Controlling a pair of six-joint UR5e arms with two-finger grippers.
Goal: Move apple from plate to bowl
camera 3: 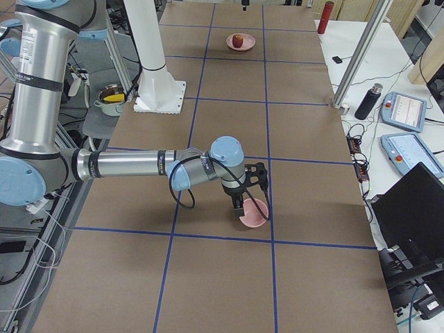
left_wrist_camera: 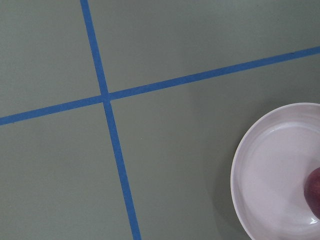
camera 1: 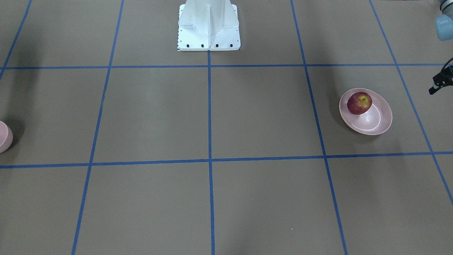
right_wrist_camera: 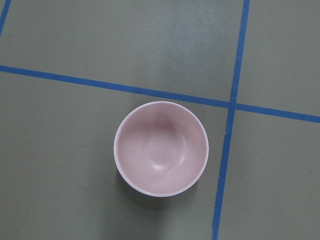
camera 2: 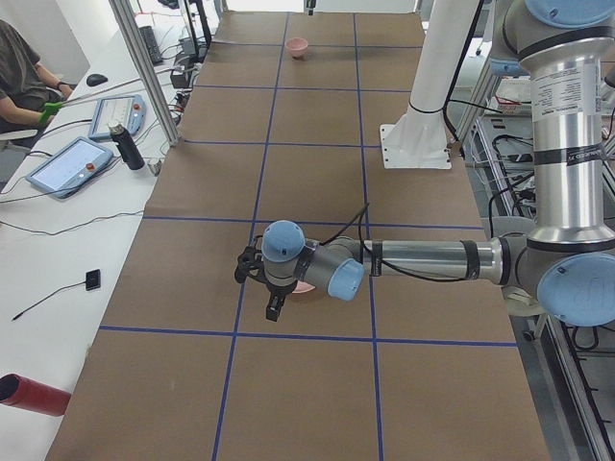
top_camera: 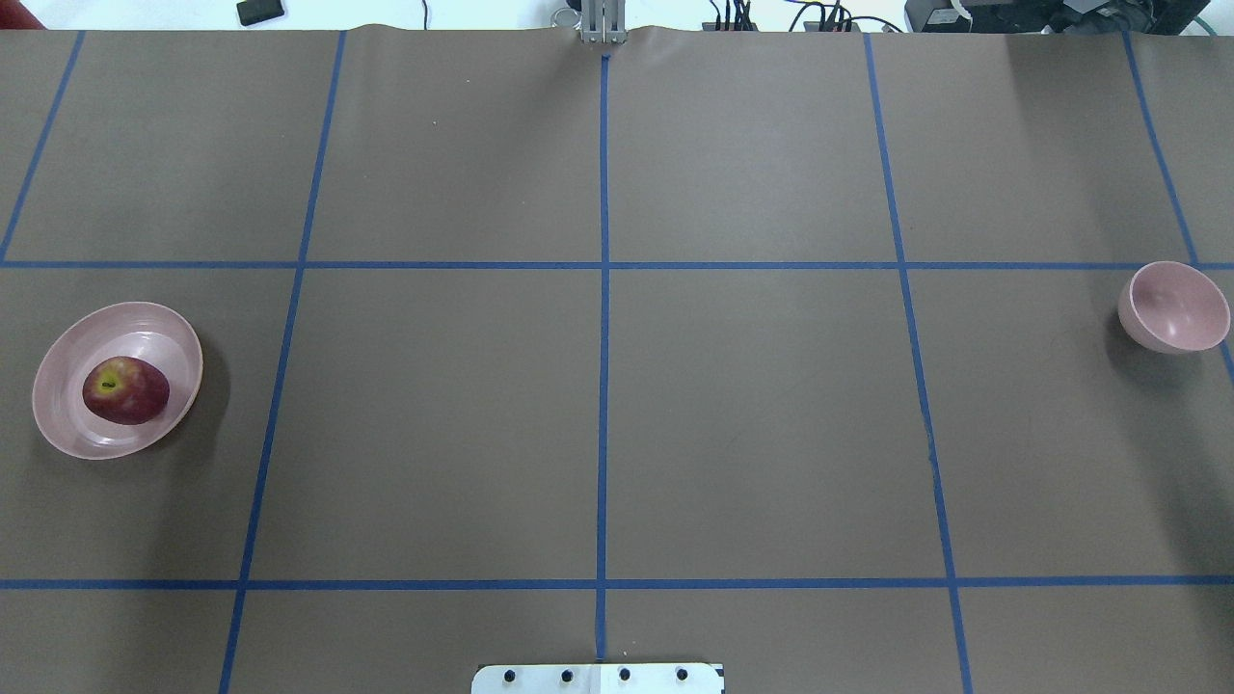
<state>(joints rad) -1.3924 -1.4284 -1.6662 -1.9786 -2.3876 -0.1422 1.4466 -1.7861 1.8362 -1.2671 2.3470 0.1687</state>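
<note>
The dark-red apple (top_camera: 125,390) (camera 1: 359,102) lies in the wide pink plate (top_camera: 67,361) (camera 1: 382,120) at my left end of the table. The small deep pink bowl (top_camera: 1173,306) (right_wrist_camera: 161,148) stands empty at the right end. My left gripper (camera 2: 258,288) hovers just beside the plate; only a black part of it (camera 1: 439,83) shows at the front view's edge, and it is open. The left wrist view catches the plate's rim (left_wrist_camera: 250,165) and a sliver of apple (left_wrist_camera: 315,192). My right gripper (camera 3: 250,189) hangs above the bowl (camera 3: 253,213); it is open.
The white robot pedestal (camera 1: 208,26) stands at the table's middle edge. Blue tape lines grid the brown mat. Off the table lie tablets (camera 2: 72,163), a bottle (camera 2: 125,146), a red cylinder (camera 2: 34,394) and a laptop (camera 3: 409,208); a person (camera 2: 19,82) sits at the side.
</note>
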